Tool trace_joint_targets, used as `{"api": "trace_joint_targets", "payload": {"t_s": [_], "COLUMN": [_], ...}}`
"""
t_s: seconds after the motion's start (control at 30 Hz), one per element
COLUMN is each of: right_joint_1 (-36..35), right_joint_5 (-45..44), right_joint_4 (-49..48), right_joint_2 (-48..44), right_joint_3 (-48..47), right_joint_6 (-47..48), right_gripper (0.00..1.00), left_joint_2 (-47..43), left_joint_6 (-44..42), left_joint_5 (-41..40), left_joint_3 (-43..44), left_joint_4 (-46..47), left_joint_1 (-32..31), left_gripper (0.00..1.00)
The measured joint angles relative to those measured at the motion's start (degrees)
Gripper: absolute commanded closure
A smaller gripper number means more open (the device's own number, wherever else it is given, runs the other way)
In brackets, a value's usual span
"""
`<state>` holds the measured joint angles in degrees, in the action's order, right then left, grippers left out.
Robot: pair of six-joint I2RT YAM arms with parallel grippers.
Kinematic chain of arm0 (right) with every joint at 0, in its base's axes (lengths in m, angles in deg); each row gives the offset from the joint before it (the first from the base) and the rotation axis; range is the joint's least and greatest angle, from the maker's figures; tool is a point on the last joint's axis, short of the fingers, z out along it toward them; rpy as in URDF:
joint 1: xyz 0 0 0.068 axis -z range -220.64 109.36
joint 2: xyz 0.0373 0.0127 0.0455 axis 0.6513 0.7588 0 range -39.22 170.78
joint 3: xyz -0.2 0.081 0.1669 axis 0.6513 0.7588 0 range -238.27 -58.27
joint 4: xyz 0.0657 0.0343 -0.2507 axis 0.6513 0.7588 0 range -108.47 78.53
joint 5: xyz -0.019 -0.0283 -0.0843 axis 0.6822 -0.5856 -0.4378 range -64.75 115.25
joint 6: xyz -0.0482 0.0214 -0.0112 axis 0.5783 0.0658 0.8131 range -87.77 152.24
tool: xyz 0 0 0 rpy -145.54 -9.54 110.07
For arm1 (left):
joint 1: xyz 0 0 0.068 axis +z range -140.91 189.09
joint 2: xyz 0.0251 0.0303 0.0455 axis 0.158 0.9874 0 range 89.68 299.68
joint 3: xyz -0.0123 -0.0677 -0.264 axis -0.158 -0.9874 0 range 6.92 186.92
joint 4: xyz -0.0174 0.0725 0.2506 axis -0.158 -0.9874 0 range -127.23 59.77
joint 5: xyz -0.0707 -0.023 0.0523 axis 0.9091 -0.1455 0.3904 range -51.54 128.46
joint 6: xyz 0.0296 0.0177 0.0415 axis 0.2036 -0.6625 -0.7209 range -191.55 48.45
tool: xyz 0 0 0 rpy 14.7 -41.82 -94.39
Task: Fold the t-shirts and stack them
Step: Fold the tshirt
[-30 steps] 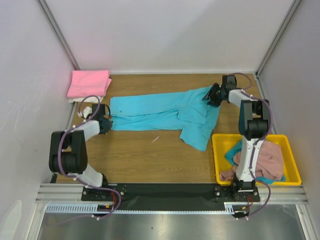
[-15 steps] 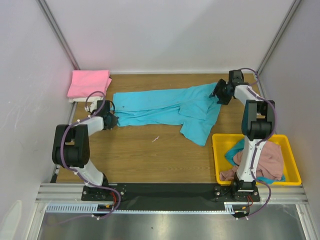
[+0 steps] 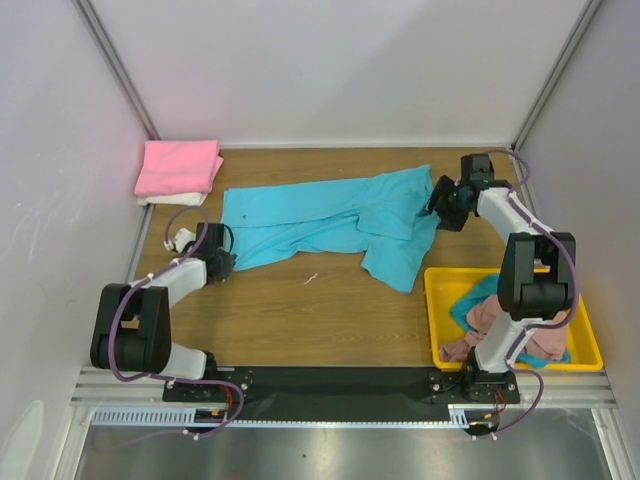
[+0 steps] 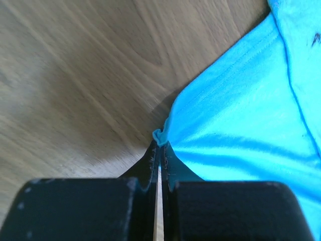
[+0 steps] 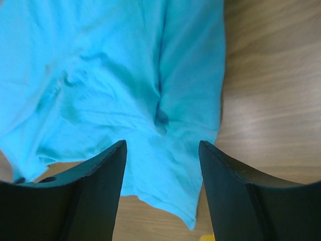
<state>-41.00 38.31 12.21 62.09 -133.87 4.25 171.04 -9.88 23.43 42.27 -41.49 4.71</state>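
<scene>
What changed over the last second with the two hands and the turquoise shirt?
The right hand opened, let go of the turquoise t-shirt at its right end and drew back to the right. The left hand, shut on a shirt corner, pulled it slightly toward the near edge. The folded pink and cream stack and the yellow tray are unchanged.

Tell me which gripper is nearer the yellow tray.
Right. The right gripper hovers over the turquoise t-shirt just beyond the yellow tray; the left gripper pinches the shirt's opposite end.

On the table (image 3: 300, 320) a turquoise shirt (image 3: 330, 215) is spread between left gripper (image 3: 224, 262) and right gripper (image 3: 437, 205); a stack (image 3: 180, 168) is set beyond the left, a tray (image 3: 431, 315) in front of the right.
</scene>
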Motion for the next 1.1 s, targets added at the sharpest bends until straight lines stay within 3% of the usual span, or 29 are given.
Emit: {"api": "trace_joint_targets", "payload": {"t_s": [0.27, 0.5, 0.73, 1.1], "right_joint_1": [-9.3, -14.5, -21.3, -24.8], "right_joint_5": [-2.7, -8.3, -14.3, -18.3], "right_joint_4": [4.3, 8.3, 11.5, 12.5], "right_joint_2": [-0.9, -11.3, -13.1, -12.7], "right_joint_3": [0.6, 6.2, 10.3, 15.0], "right_joint_6": [-2.6, -9.3, -13.9, -17.8], "right_gripper": [0.35, 0.34, 0.32, 0.28], "left_joint_2": [0.1, 0.1, 0.0, 0.0], "left_joint_6": [0.5, 1.4, 1.5, 1.3], "left_joint_5": [-2.7, -3.0, -3.3, -3.3], "left_joint_3": [0.0, -0.2, -0.8, -0.9], "left_joint_4": [-0.2, 0.3, 1.6, 2.1], "left_joint_1": [0.0, 0.0, 0.0, 0.0], "left_gripper": [1.0, 1.0, 1.0, 1.0]}}
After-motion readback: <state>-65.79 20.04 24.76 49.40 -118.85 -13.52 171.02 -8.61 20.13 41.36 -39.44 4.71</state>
